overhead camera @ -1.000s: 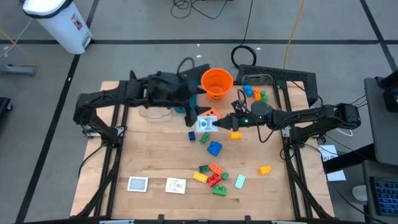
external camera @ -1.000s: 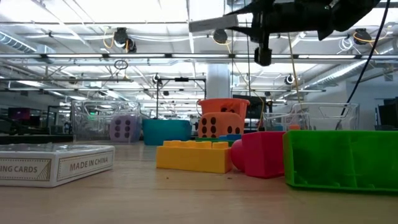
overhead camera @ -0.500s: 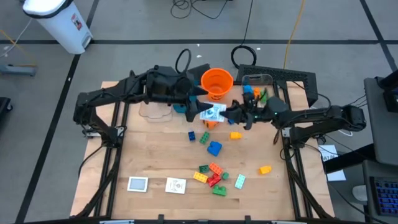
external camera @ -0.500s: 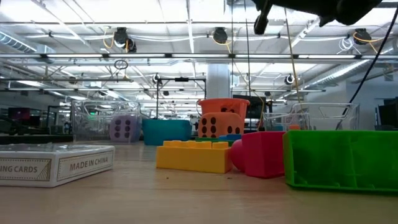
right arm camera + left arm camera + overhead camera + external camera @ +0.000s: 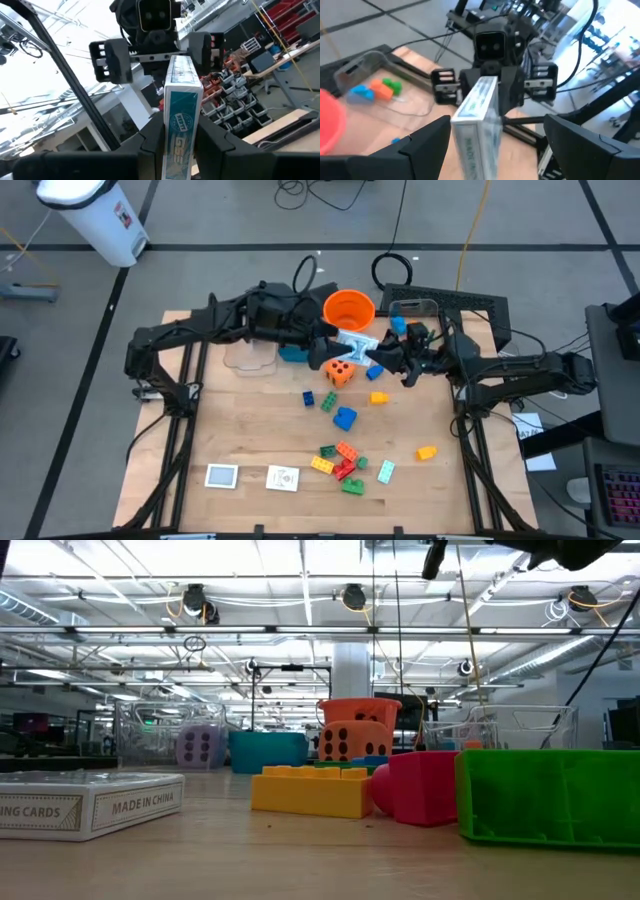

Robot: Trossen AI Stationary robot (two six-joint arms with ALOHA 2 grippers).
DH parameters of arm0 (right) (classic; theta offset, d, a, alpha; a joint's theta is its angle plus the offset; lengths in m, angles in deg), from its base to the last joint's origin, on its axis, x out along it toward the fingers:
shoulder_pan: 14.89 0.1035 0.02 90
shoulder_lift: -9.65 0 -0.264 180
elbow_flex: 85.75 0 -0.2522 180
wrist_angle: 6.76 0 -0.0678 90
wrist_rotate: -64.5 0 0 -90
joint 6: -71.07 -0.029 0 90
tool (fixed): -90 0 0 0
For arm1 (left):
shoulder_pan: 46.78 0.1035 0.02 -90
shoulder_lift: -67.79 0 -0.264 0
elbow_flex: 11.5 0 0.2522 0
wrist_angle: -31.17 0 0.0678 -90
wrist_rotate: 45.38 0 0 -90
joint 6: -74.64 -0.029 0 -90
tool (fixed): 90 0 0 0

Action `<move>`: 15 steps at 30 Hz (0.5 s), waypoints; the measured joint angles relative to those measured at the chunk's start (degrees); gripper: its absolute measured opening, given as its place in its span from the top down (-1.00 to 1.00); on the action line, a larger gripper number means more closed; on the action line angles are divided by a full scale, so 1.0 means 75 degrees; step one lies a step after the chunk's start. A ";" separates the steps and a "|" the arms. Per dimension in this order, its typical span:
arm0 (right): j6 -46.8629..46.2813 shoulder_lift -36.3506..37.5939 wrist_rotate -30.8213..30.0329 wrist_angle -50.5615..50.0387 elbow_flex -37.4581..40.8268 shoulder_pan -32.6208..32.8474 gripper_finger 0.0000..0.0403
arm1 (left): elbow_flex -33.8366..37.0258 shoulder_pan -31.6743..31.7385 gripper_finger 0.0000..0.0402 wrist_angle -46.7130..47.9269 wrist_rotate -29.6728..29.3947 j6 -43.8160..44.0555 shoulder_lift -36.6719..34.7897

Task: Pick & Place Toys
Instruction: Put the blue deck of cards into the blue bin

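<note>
Above the back of the tabletop (image 5: 250, 440), just in front of the orange bucket (image 5: 349, 310), right hand (image 5: 180, 132) is clamped on one end of a card box (image 5: 357, 345). Left hand (image 5: 495, 131) faces it with fingers spread wide, one on each side of the box's other end, not visibly touching.

Step in hand, as I read it: mid-air handover of the card box, right to left. Could also be the reverse, but only the right shows a grip.

Next move needs:
- left to close squarely on the box's narrow faces
- right to let go only once left has it
- then carry to a container; which one, can't tell from here

Views:
- High view gives layout: both arms meet over the orange die (image 5: 339, 370), box well clear of the tabletop. Loose bricks (image 5: 343, 461) sit near the front, two more white cards (image 5: 222, 475) at front left, clear bin (image 5: 410, 326) with a few bricks at back right.
- Left wrist view shows what the high view can't: box edge-on between the open left fingers (image 5: 425, 142), right hand's grip behind it.
- Right wrist view confirms the pinch on the box from the other end, left hand straight ahead.
- Low view misses the handover almost entirely, only arm parts at the top edge. It does show a purple die (image 5: 201, 747) at the back and another card box (image 5: 95, 802) lying flat in front.
</note>
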 joint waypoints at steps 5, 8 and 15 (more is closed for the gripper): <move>0.0098 0.0057 0.0050 0.0096 0.0000 0.0003 0.65 | 0.0004 -0.0006 -0.60 -0.0147 0.0067 0.0066 0.0153; 0.0160 0.0197 0.0049 0.0084 0.0000 0.0003 0.65 | 0.0004 -0.0003 -0.52 -0.0315 0.0147 0.0079 0.0268; 0.0306 0.0451 0.0050 -0.0136 -0.0003 0.0003 0.65 | 0.0006 -0.0003 -0.25 -0.0520 0.0292 -0.0011 0.0246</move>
